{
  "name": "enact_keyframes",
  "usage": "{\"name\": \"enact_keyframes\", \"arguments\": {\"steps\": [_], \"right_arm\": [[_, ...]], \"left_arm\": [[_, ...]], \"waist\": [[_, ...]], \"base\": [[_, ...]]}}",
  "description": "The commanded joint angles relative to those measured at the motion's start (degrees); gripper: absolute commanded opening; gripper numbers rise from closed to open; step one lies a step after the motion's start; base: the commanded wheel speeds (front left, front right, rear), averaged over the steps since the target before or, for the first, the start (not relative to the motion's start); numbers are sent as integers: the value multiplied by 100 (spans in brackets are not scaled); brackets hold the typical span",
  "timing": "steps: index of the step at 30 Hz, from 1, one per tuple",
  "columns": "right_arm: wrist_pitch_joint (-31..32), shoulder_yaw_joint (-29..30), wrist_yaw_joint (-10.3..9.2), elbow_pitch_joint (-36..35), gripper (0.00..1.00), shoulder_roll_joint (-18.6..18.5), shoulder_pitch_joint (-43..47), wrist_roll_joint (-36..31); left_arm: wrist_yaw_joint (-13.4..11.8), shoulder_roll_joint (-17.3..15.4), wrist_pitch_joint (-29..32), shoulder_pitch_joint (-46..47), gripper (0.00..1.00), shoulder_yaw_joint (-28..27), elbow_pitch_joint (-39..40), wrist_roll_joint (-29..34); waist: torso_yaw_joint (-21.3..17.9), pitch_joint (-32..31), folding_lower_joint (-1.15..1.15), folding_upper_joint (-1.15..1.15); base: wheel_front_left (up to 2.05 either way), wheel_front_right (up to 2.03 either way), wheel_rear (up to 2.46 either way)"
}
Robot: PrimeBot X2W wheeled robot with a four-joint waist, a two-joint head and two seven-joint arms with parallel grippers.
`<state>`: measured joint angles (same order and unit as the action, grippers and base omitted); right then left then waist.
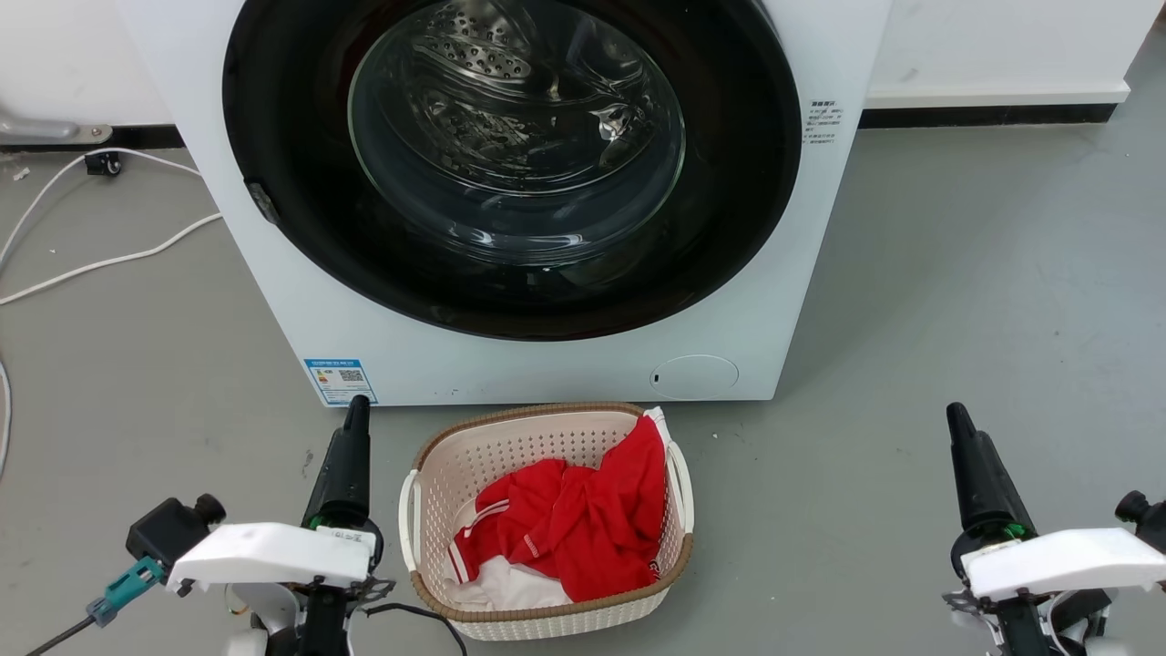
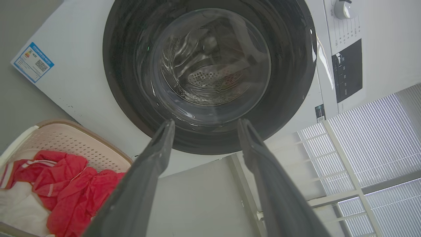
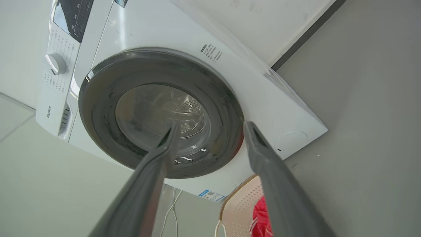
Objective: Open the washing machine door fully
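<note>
At the left the left gripper (image 2: pixel 205 122) hangs low beside the laundry basket (image 1: pixel 547 629), its fingers spread wide and empty in the wrist view, though the head view shows them edge-on and hides the gap. In the middle the washing machine door (image 1: pixel 729 182) lies shut flat against the white washing machine (image 1: pixel 310 310), its top cut off in the head view and the drum seen only dimly through the glass; in the basket a red garment (image 1: pixel 583 519) covers most of something white. At the right the right gripper (image 3: pixel 210 124) is also spread wide and empty, well apart from the door.
</note>
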<state>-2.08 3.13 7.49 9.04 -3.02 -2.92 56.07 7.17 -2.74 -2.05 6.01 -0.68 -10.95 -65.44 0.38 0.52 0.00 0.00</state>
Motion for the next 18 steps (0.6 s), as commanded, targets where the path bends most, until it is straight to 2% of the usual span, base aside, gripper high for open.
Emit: {"name": "enact_keyframes", "arguments": {"steps": [1, 9, 18], "right_arm": [[-72, -17, 0, -125, 100, -6, -45, -361], [-230, -3, 0, -103, 100, -3, 1, -1291], [-377, -21, 0, -67, 100, 0, 13, -2056]], "left_arm": [[-32, -17, -71, 177, 100, 47, 115, 336], [-135, -18, -233, 241, 100, 260, 108, 1307], [-213, -18, -378, 305, 100, 414, 68, 2115]], "waist": [[4, 0, 0, 0], [20, -6, 0, 0], [32, 1, 0, 0]], "base": [[0, 0, 0], [0, 0, 0], [0, 0, 0]]}}
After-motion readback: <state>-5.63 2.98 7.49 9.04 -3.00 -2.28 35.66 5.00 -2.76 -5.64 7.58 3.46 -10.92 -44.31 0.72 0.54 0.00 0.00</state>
